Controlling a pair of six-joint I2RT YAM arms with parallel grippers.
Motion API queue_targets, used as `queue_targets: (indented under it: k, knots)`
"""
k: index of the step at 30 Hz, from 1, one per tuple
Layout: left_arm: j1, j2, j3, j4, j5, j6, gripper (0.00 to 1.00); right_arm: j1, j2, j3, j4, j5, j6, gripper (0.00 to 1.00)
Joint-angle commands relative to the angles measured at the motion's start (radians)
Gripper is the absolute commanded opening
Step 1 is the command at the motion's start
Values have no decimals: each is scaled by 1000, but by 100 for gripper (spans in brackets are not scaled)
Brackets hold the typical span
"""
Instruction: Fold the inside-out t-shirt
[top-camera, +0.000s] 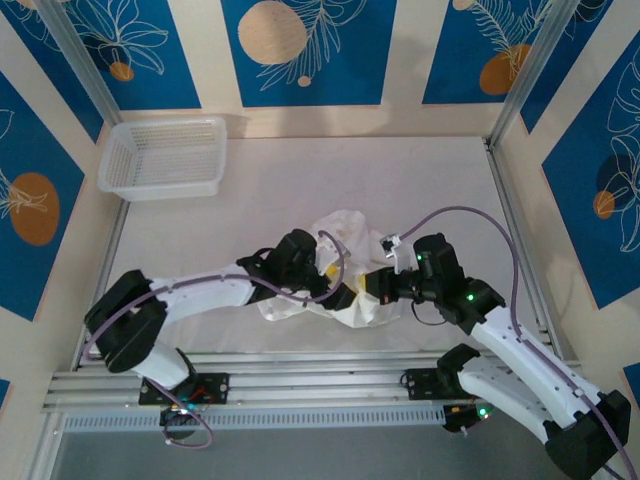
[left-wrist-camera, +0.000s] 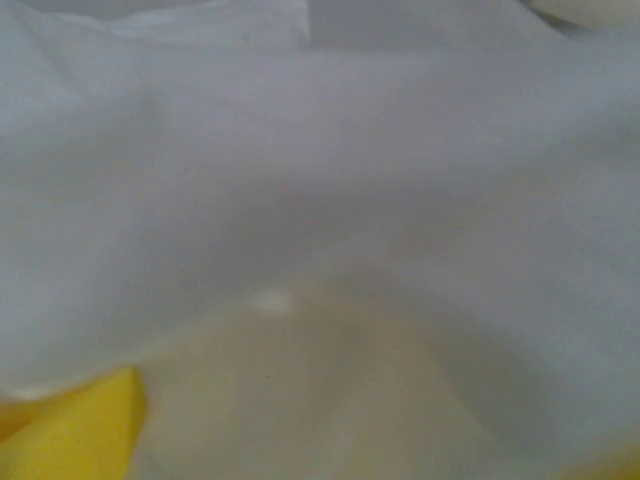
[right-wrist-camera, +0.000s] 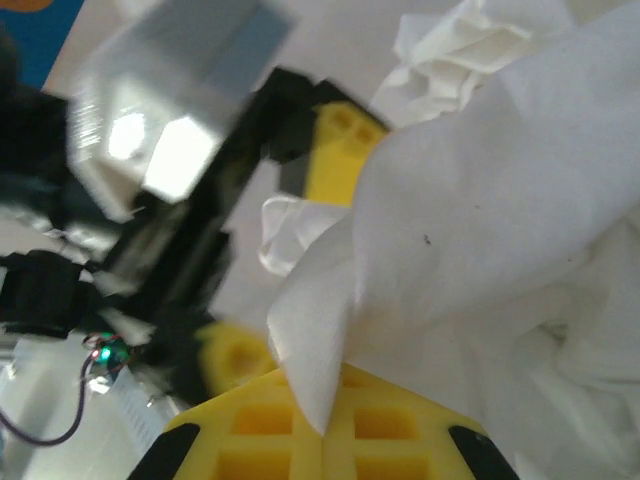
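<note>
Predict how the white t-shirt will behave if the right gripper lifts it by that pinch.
Probably floppy: the t-shirt lies crumpled in loose folds, so it should drape and hang from the right gripper. Likely light for its size: the fabric looks thin. It may slip out, since only a narrow fold is pinched.

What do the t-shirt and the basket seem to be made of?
The t-shirt looks like thin white cloth, matte: it crumples into soft folds. The basket is probably white plastic, smooth-looking: stiff mesh walls and a solid rim.
</note>
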Motion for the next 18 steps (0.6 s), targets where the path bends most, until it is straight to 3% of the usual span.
queue_targets:
  k: [1, 6, 9, 12, 16, 18]
  knots:
    - [3, 44, 77, 81, -100, -39, 86, 9, -11, 31, -4, -99, 7, 0]
    - [25, 0, 40, 180, -18, -73, 73, 6, -24, 27, -52, -84, -10, 0]
    - [28, -30, 23, 196, 55, -40, 60, 5, -35, 22, -53, -78, -6, 0]
    - [29, -50, 4, 211, 105, -17, 45, 2, -37, 25, -48, -75, -2, 0]
    - [28, -50, 3, 201, 113, -2, 0, -4, -40, 34, -68, -50, -8, 0]
    - [30, -46, 5, 178, 97, 6, 0, -9, -50, 35, -92, 12, 2, 0]
